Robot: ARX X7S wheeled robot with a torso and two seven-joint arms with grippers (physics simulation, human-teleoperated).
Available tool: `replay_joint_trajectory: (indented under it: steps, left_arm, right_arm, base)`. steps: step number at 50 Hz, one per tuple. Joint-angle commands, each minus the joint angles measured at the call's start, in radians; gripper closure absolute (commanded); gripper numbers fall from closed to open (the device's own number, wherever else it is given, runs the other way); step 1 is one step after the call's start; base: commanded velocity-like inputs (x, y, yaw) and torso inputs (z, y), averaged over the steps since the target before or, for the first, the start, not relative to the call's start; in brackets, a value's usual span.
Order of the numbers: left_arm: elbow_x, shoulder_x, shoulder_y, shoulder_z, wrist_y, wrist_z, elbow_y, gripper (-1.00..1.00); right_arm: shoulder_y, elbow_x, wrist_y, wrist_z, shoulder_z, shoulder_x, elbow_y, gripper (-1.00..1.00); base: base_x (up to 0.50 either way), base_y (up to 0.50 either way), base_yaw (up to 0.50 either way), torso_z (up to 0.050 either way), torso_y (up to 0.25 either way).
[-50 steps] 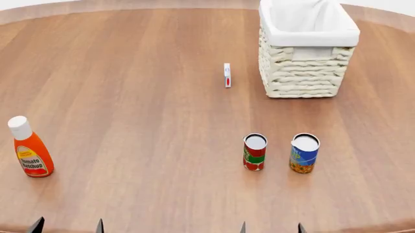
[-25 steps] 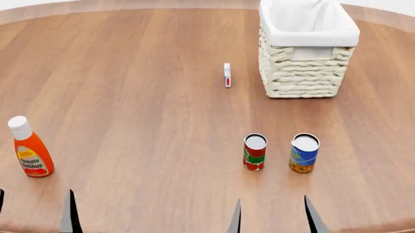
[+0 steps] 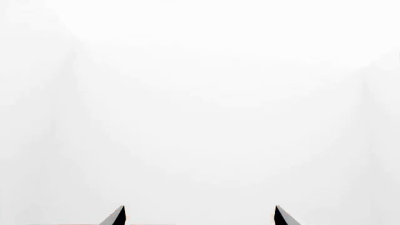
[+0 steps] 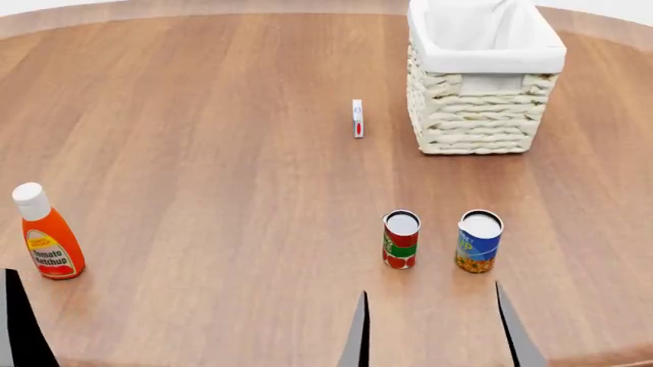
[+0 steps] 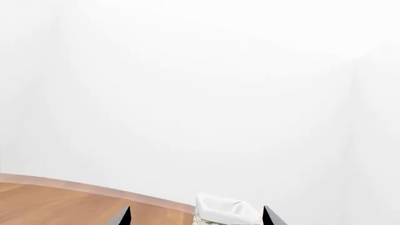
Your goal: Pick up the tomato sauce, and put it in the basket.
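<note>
Where the round wooden table (image 4: 204,115) curves toward the robot at the head view's left, an orange-red ketchup bottle (image 4: 46,242) with a white cap stands upright, well apart from everything else. Just beside it, at the bottom left corner, one dark fingertip (image 4: 21,321) of the left gripper (image 3: 198,215) pokes into view; the left wrist view shows its two tips spread wide against blank white, holding nothing. Farther right, near the table's middle, a small white box (image 4: 357,118) with a red mark stands on edge. Nearer the robot, the tomato sauce (image 4: 401,239) stands upright on the table, red and green label facing the camera, untouched. The right gripper (image 4: 429,325) rises from the bottom edge just short of the can, its two fingers parted and empty. Just beside the tomato sauce, apart from it, stands a blue-and-yellow can (image 4: 479,241). The basket (image 4: 479,115) sits at the far right, well beyond both cans; its inside is probably empty, though only the white liner shows.
</note>
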Motion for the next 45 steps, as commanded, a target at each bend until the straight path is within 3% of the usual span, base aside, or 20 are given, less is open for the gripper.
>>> replay_joint_trajectory:
  steps: [1, 24, 45]
  left_arm:
    - [-0.014, -0.011, 0.018, -0.005, 0.050, -0.018, 0.043, -1.00]
    - [-0.031, -0.029, 0.014, -0.001, 0.054, -0.054, 0.027, -1.00]
    - [-0.042, -0.047, 0.019, 0.005, 0.053, -0.080, 0.037, -1.00]
  right_arm:
    - [-0.022, -0.061, -0.042, 0.035, -0.019, 0.018, -0.058, -1.00]
    - [-0.013, -0.005, -0.016, 0.045, -0.016, 0.028, -0.059, -1.00]
    - [-0.013, 0.016, -0.023, 0.058, -0.025, 0.043, -0.051, -1.00]
  base:
    - [0.00, 0.00, 0.00, 0.000, 0.000]
    - [0.01, 0.00, 0.00, 0.000, 0.000]
    - [0.18, 0.00, 0.00, 0.000, 0.000]
